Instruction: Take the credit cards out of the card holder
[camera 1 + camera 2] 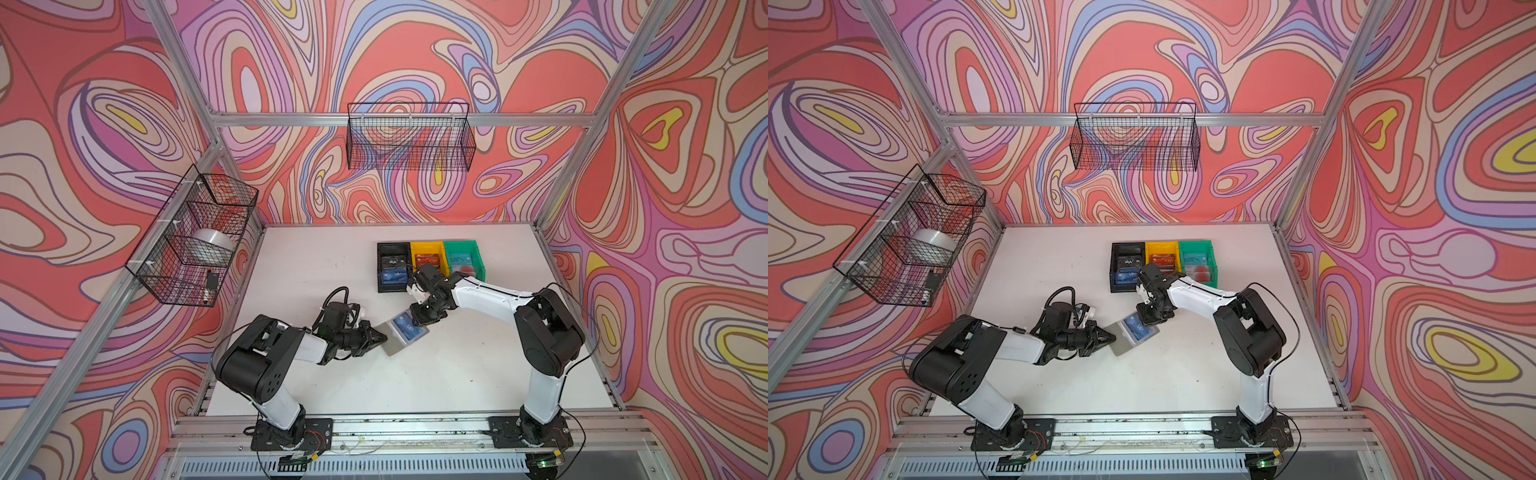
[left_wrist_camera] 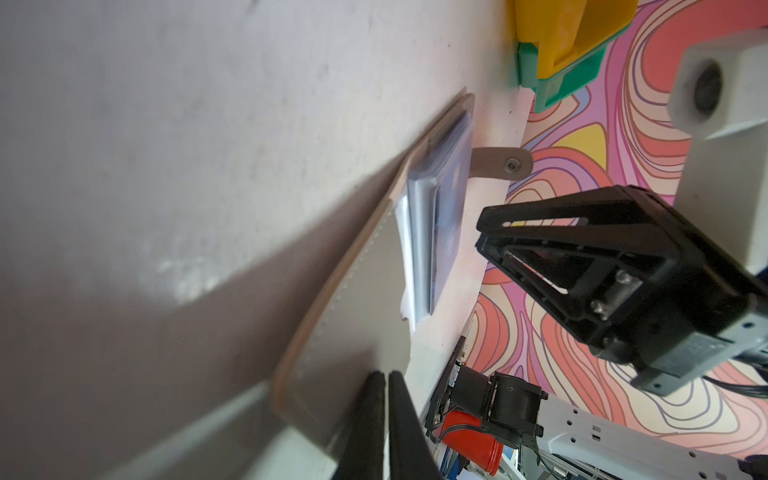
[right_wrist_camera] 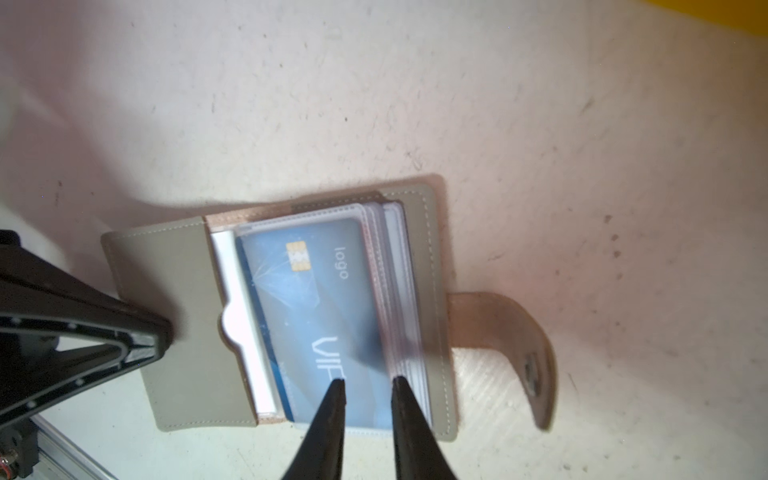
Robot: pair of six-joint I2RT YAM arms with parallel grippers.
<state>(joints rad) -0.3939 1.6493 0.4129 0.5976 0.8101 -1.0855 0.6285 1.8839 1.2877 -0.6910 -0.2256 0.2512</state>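
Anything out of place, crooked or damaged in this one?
Nothing damaged or spilled. The card holder lies open at a slant to the table edges, one flap pinched and lifted by the left hand; its closing tab curls up off the surface. That looks like normal handling, not a fault.

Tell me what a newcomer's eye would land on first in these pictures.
The loud swirled walls in red, pink and blue grab the eye first, all round the white table. At the table's middle lies the open grey card holder with a blue VIP card in its clear sleeve; the shut left pincer rests on its flap, the right pincer hovers over the card, slightly open.
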